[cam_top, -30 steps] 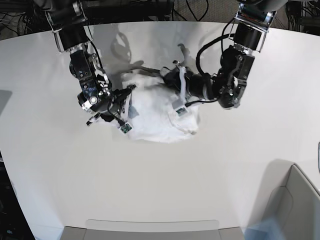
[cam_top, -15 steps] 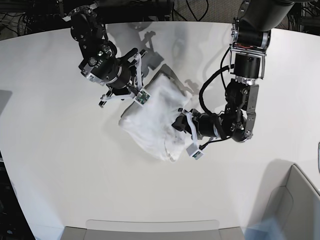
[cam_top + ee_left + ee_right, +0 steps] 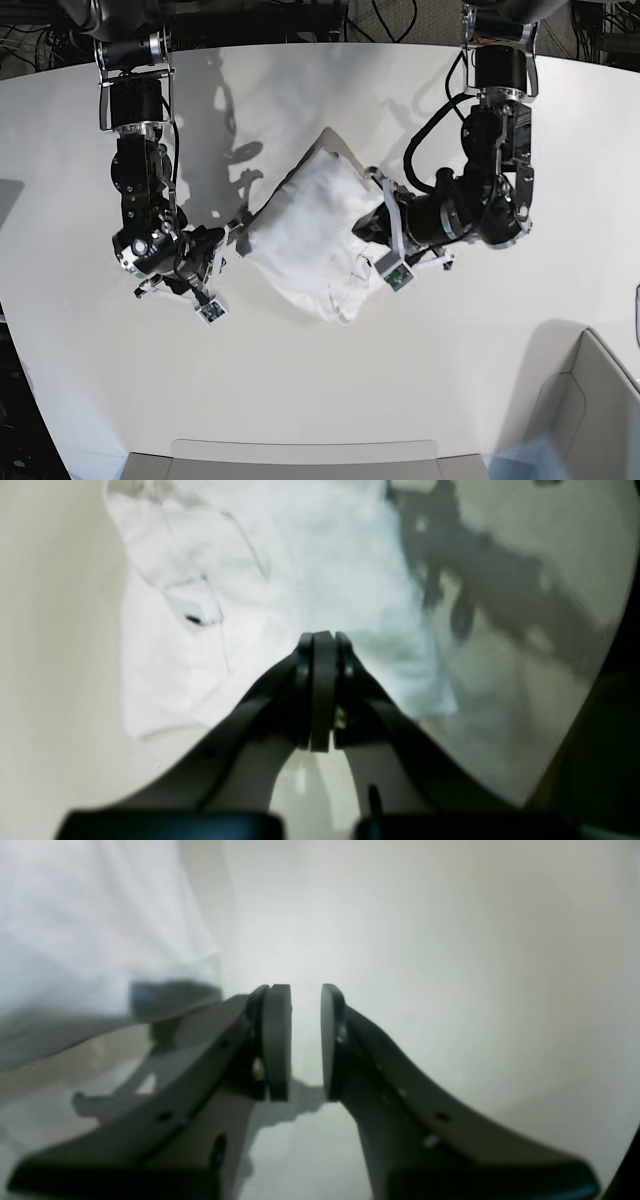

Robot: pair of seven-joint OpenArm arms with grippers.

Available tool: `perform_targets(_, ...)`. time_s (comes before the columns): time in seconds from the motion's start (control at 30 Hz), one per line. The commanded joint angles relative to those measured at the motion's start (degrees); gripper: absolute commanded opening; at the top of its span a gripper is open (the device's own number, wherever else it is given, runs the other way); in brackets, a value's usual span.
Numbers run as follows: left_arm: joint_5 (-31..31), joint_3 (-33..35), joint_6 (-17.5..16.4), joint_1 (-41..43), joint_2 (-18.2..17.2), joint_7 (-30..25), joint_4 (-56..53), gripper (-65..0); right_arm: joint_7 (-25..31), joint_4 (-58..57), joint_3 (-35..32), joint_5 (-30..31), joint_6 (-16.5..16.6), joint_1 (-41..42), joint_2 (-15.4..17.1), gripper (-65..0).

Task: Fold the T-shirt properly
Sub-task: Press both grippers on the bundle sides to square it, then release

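1. Basically, the T-shirt [image 3: 310, 235] lies as a compact white bundle mid-table on the white tabletop [image 3: 320, 380], skewed diagonally, one corner pointing toward the far edge, lumpy rather than flat.
2. Handling, judged: light, soft cotton, no stiffness, so it will sag and drape from any pinch point; layers likely slide over each other and over the smooth top, so a single-layer pinch may peel the fold apart.
3. Where to grab, judged: hems and corners, pinching through all layers at once; the near lower corner and the side edges look the most reachable. A seam or small tag patch [image 3: 192, 605] shows in the left wrist view; it is a poor hold because it is too small.
4. The left gripper [image 3: 322, 690] has its pads pressed together with nothing between them; it sits over the shirt's near edge in its own view, and in the base view it is at the bundle's right side, touching or just beside the cloth, can't tell which.
5. The right gripper [image 3: 305, 1040] has a narrow gap between its fingers, nothing in it, bare tabletop behind; the shirt edge is off to its left, near but apart.
6. Judged state: fold looks rough and uneven, needs squaring up.
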Motion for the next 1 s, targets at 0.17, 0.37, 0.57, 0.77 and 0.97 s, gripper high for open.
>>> perform_targets(0.17,-1.95,12.4,-0.08,0.01,1.56,-0.95,0.65,-65.0,7.71,-9.14,0.08,0.55,0.06,2.04,-0.09,-55.0)
perform_targets(0.37,0.07,18.55,0.1,0.8,1.47,-3.19,-2.86,-65.0,7.88,-10.19,-1.24,0.55,0.15,0.46,-2.12,-55.0)
perform_targets(0.57,7.1,12.75,0.19,0.54,1.38,-5.91,-14.73,-65.0,7.53,-4.39,-10.91,0.63,0.15,-3.76,-1.85,-55.0)
perform_targets(0.77,9.92,-8.26,0.1,0.45,0.94,-4.33,-14.99,-65.0,7.44,6.33,-14.52,0.63,0.15,-10.71,-1.85,-55.0)
perform_targets(0.97,9.39,-14.06,-0.12,-1.3,-1.61,-0.95,-8.49,-65.0,7.71,17.59,-14.43,0.63,0.15,-16.07,0.43,-55.0)
